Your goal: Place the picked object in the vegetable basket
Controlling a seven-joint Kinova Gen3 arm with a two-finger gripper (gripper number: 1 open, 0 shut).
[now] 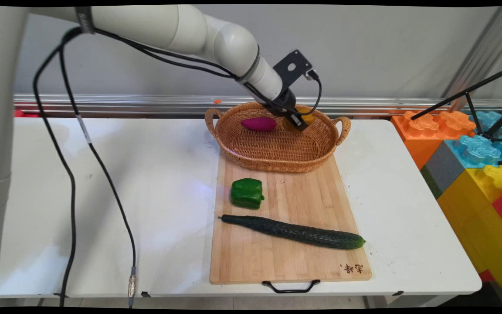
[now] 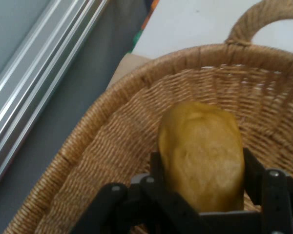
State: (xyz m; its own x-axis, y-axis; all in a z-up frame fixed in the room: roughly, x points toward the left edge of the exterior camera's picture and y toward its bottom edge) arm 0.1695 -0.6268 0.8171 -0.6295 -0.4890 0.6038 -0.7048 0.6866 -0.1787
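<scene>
A white table stands before a grey wall, with coloured foam blocks at its right. On it lies a bamboo cutting board bearing an oval woven wicker basket. The black two-finger gripper, lowered inside the basket, clamps a yellow-brown potato between its jaws.

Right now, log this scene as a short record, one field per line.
tool: shut on the yellow-brown potato, inside the oval wicker basket
also in basket: purple sweet potato, apart from the tool
basket position: on the bamboo cutting board's far end
on board: green bell pepper; long dark green cucumber nearer the front
support: white table
</scene>
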